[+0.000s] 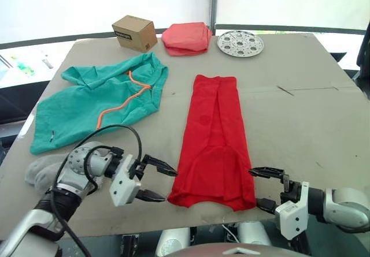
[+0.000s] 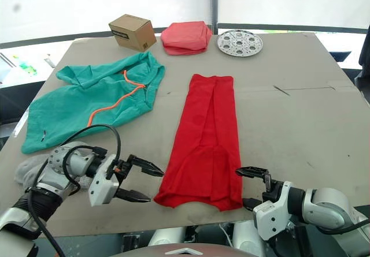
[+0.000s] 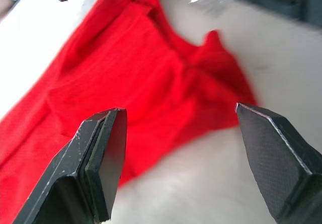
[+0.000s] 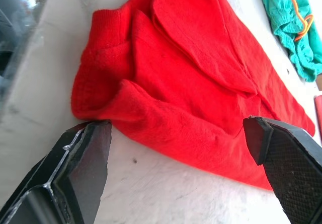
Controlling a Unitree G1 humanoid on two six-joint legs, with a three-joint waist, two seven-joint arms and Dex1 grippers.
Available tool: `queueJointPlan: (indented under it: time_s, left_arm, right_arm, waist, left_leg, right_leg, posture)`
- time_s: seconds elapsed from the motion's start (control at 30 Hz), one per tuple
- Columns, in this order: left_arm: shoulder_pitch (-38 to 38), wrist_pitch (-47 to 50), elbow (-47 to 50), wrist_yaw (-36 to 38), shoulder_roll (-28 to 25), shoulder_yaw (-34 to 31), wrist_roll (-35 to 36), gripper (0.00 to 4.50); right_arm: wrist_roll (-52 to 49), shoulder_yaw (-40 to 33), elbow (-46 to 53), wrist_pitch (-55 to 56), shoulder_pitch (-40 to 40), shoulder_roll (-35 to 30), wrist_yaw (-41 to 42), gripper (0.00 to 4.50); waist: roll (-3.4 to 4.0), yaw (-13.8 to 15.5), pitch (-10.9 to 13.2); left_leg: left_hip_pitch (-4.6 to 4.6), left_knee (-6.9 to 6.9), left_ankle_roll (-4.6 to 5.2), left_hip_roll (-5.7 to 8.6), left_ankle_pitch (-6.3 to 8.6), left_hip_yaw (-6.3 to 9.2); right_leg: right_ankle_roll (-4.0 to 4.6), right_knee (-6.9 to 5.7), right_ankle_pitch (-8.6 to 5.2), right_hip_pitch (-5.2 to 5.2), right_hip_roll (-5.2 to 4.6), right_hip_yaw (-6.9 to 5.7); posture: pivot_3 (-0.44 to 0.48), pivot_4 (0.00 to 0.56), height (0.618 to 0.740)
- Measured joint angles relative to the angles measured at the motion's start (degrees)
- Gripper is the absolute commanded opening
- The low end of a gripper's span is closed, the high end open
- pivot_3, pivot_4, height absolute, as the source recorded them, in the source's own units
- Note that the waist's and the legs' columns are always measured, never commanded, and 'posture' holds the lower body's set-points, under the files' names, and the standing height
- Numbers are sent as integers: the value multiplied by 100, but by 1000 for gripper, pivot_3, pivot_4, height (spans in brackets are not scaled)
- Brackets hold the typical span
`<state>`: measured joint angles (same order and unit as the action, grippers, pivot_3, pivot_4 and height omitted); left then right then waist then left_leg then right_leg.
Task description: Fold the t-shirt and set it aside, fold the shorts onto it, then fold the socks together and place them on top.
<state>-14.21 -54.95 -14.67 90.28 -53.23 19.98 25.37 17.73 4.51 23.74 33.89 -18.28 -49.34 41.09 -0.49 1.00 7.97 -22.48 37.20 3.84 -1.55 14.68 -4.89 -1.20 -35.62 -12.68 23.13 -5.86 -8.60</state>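
T-shirt (image 1: 213,141): folded narrow strip, long axis running from near tabletop (image 1: 300,112) edge away.
Left pincer (image 1: 161,181): wide, beside near-left corner.
Right pincer (image 1: 263,187): wide, beside near-right corner.

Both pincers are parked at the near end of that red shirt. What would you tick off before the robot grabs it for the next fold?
1. Left pincer open: ok.
2. Right pincer open: ok.
3. Both pincers level with the near corners of the t-shirt: ok.
4. T-shirt already folded into a long strip: ok.
5. Shorts and socks clear of the shirt: ok.
6. Fingers under the hem: cannot tell.
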Motion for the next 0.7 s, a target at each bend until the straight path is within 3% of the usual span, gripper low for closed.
queueJointPlan:
  time_s: [0.13,0.23,0.5,0.7]
  left_arm:
    - [213,388,196,197,-336,97,366,3726]
    - [322,565,336,195,-294,83,372,3726]
    - [409,701,279,-323,198,-8,-631,3726]
    - [412,705,257,-639,365,-81,-991,3726]
  right_arm:
    - [-49,14,21,-116,-19,9,15,4451]
    - [-54,78,99,-169,-20,17,49,4451]
    - [-176,193,213,-227,-70,13,114,4451]
    - [-182,255,222,-84,-143,-113,174,4451]
  waist:
    - [-1,1,0]
    - [-1,5,0]
    - [-4,8,-2]
    - [25,65,-19]
  left_leg:
    - [0,2,0,0,0,0]
    - [0,2,0,1,1,1]
    - [-1,1,0,2,0,3]
    - [5,6,0,8,1,-1]
  right_leg:
    - [0,0,0,1,0,3]
    - [0,0,-1,0,0,4]
    - [-1,0,0,0,4,4]
    - [0,0,0,-5,-4,8]
  posture:
    - [0,150,736]
    - [0,150,736]
    - [0,150,736]
    - [0,150,736]
